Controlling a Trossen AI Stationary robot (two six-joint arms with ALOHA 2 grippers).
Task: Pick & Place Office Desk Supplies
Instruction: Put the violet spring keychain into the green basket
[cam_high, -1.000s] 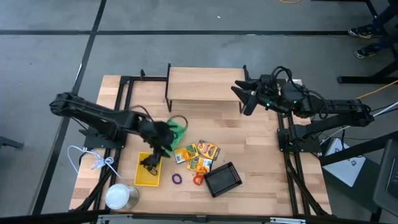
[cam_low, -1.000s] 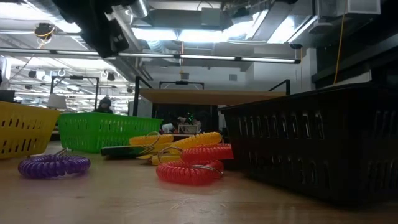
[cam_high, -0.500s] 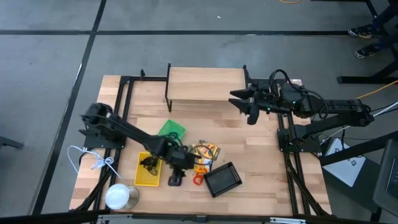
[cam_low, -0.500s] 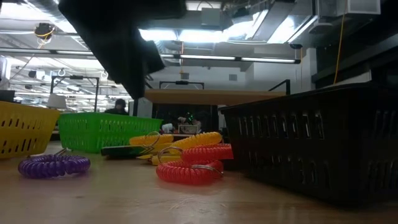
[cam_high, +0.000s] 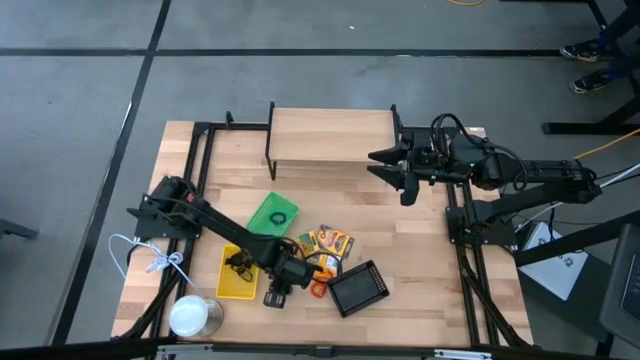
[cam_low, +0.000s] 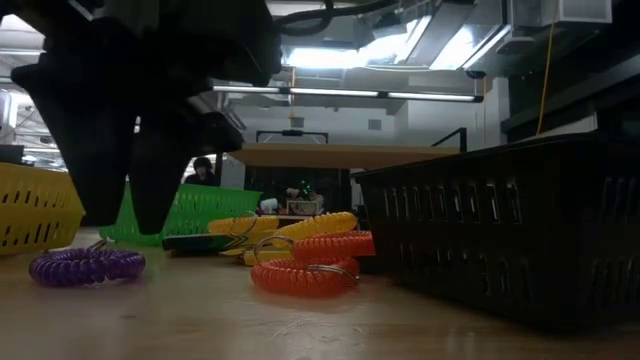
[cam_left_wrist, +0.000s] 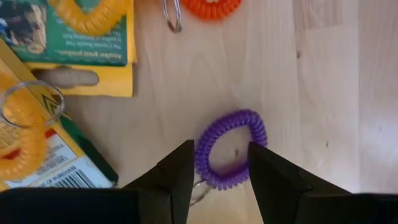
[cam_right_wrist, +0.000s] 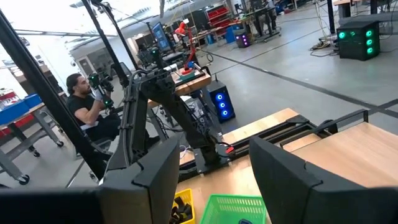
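Purple coiled plastic loop (cam_left_wrist: 230, 149) lies flat on the pale wooden table (cam_high: 420, 250), and the left gripper (cam_left_wrist: 217, 167) is right over it, dark fingers apart, one on each side of the coil's near edge, nothing gripped. From table level, those fingers (cam_low: 105, 150) hang just above the purple loop (cam_low: 86, 266). Beside it lies an orange coiled loop (cam_low: 300, 275) with a metal ring, touching the black mesh tray (cam_high: 358, 287). Behind that, yellow-and-green printed boxes (cam_high: 327, 241) lie in a cluster with a yellow coil on top. Green plastic tray (cam_high: 272, 214) sits farther back; yellow tray (cam_high: 238, 272) with small black clips (cam_high: 238, 264) inside is just beside the left arm. Over at the table's far right, the right gripper (cam_high: 392, 168) waits high up, jaws spread, holding nothing.
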